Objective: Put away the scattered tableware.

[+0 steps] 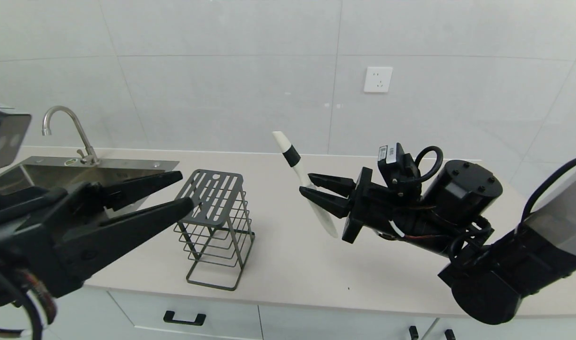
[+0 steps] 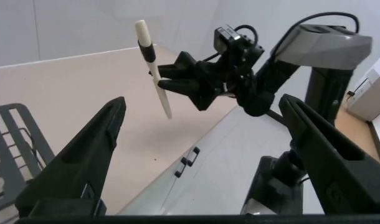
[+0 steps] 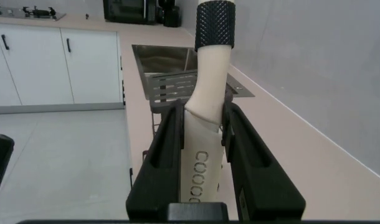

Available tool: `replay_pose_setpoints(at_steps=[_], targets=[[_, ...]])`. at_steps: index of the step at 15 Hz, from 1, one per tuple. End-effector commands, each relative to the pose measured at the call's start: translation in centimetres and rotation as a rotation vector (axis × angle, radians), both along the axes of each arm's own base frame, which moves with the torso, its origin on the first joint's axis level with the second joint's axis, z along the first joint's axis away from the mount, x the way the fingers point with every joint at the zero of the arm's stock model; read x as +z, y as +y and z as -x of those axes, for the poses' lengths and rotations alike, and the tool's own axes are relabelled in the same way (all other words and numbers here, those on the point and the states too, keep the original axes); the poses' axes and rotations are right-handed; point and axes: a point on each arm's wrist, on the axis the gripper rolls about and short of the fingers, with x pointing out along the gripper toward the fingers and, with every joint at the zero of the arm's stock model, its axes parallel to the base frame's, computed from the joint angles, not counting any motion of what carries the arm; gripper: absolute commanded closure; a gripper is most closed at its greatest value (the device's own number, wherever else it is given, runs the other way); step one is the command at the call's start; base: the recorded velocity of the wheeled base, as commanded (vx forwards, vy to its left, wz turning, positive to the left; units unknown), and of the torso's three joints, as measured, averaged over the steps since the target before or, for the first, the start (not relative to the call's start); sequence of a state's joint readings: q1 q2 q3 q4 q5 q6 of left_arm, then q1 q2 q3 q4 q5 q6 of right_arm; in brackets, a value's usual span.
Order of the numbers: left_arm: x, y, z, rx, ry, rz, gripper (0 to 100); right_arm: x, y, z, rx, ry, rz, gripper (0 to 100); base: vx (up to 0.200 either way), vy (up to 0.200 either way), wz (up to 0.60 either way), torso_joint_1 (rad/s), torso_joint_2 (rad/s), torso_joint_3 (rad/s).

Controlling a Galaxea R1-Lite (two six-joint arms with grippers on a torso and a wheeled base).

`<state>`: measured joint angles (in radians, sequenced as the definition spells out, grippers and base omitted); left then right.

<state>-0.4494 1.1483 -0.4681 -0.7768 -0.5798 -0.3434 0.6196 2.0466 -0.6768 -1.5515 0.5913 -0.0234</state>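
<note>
A white knife-like utensil (image 1: 326, 221) with a cream handle and a black band is held above the counter, tilted, handle up and toward the wall. My right gripper (image 1: 306, 183) is shut on its middle. In the right wrist view the fingers (image 3: 168, 146) clamp the utensil (image 3: 205, 137) from both sides. A dark wire cutlery rack (image 1: 217, 222) stands on the counter to the left of it. My left gripper (image 1: 186, 189) hangs open and empty beside the rack's top, on its left. From the left wrist view I see the utensil (image 2: 154, 68) and the rack (image 2: 15, 143).
A steel sink (image 1: 47, 172) with a curved faucet (image 1: 66, 127) is set into the counter at far left. The beige counter (image 1: 292, 264) runs along a tiled wall with an outlet (image 1: 377, 79). Cabinet drawers with black handles (image 1: 184, 318) sit below the front edge.
</note>
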Motion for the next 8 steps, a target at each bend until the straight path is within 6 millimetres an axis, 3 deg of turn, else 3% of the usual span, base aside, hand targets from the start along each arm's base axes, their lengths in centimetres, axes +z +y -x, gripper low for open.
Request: replay_pose_setpoints(at_steps=[1, 3, 4, 6, 8], targets=[[-1.4, -3.1, -3.1, -0.030, 0.020, -0.065, 0, 0.4, 0.3, -0.2, -0.009, -0.022, -0.021, 100, 0.000, 0.000, 0.00, 0.000, 0.00, 0.000], [-1.9, -4.2, -3.8, -0.058, 0.003, -0.065, 0, 0.3, 0.2, -0.1, -0.006, -0.003, -0.024, 100, 0.000, 0.000, 0.00, 0.000, 0.00, 0.000], [-2.7, -5.7, -5.2, -0.049, -0.038, -0.039, 0, 0.8, 0.5, 0.4, 0.012, 0.021, -0.046, 100, 0.000, 0.000, 0.00, 0.000, 0.00, 0.000], [-4.2, -6.3, -6.2, 0.006, -0.031, -0.038, 0, 1.2, 0.5, 0.8, 0.020, 0.029, -0.057, 100, 0.000, 0.000, 0.00, 0.000, 0.00, 0.000], [-4.4, -6.7, -6.8, 0.009, -0.058, -0.008, 0, 1.3, 0.6, 0.8, 0.024, 0.030, -0.062, 100, 0.000, 0.000, 0.00, 0.000, 0.00, 0.000]])
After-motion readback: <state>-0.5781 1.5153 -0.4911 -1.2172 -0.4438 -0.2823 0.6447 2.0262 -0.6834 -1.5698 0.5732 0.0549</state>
